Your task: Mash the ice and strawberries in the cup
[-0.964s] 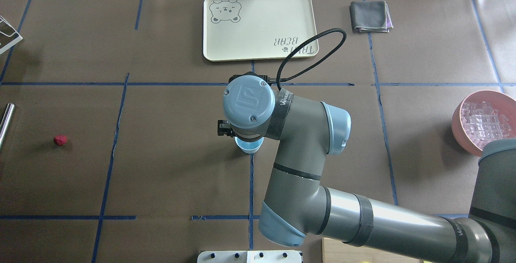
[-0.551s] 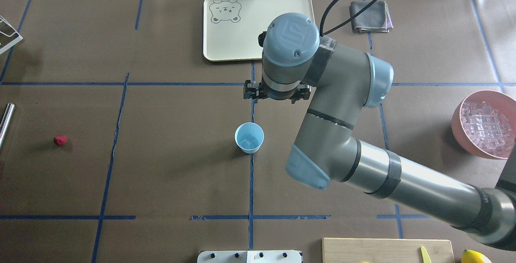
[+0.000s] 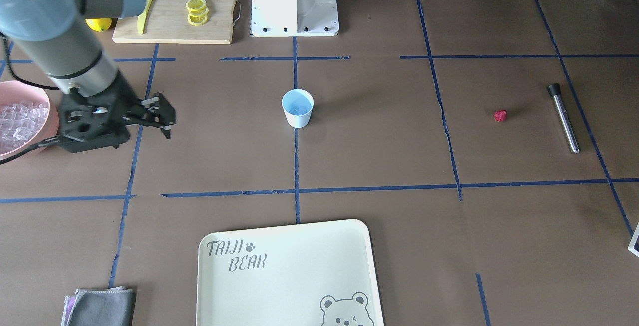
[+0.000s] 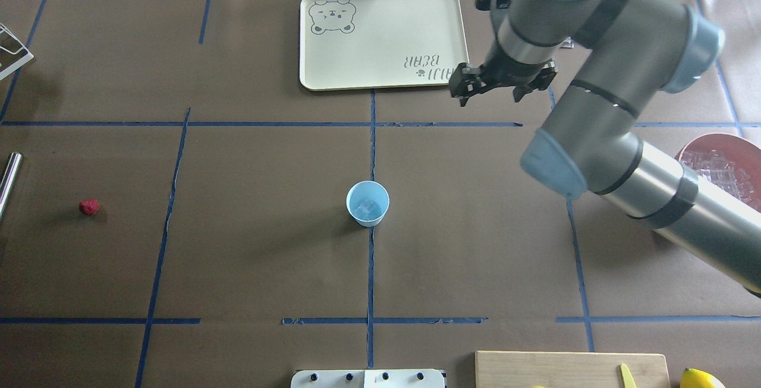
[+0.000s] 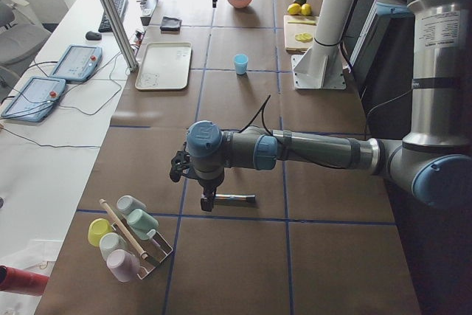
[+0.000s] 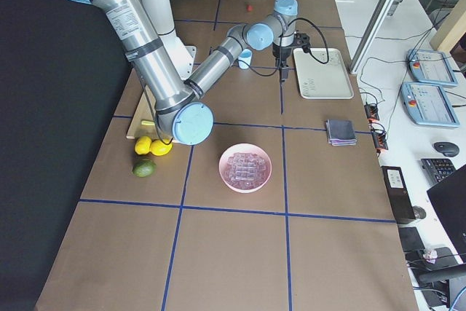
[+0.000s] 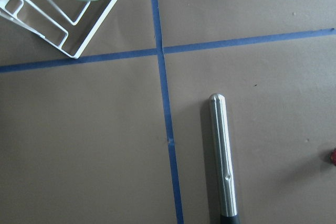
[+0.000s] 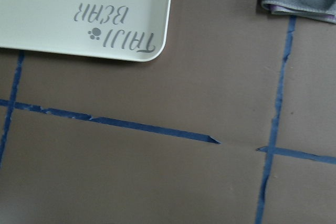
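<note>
Spread wide and empty at the right jaws, raised beyond and right of the cup (image 4: pixel 368 202). Wide open and empty at the left jaws, poised over the muddler (image 7: pixel 223 156) far left of the cup. Ice (image 4: pixel 370 205) already inside; strawberry (image 4: pixel 89 207) on the desk (image 4: pixel 250 245) well left of it. Probably berry next: descend straight, close gently, avoid rolling it.

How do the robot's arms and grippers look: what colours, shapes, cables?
The right arm and left arm are grey tubes with pale-blue joint caps and black bands. The right gripper and left gripper are black. A black cable loops off the left wrist.
</note>
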